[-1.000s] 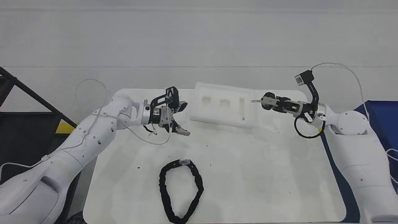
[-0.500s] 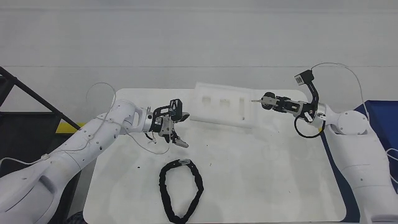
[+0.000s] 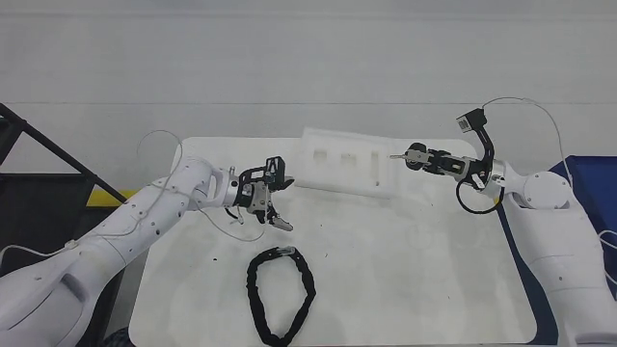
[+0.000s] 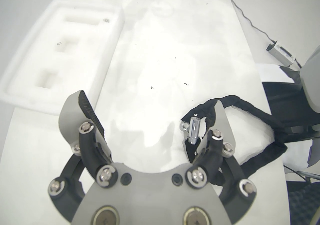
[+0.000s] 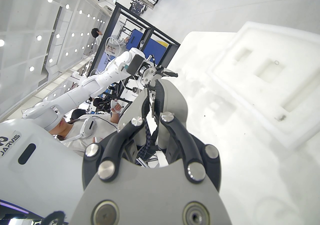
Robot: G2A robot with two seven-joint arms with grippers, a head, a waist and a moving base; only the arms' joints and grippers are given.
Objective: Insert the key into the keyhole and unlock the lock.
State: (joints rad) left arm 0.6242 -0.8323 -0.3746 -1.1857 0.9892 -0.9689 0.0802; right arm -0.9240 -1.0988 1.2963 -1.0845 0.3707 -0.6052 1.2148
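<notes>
One lock [image 4: 193, 127] (black-sleeved); left gripper [image 4: 150, 101] spread, right gripper [image 3: 413, 154] pinching seemingly one key [image 3: 394, 157].

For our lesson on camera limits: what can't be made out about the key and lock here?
- Key: tiny in the top view; in the right wrist view the shut jaws of the right gripper hide it.
- Keyhole: not discernible on the lock cylinder, left wrist view; the cylinder itself is in plain view.
</notes>
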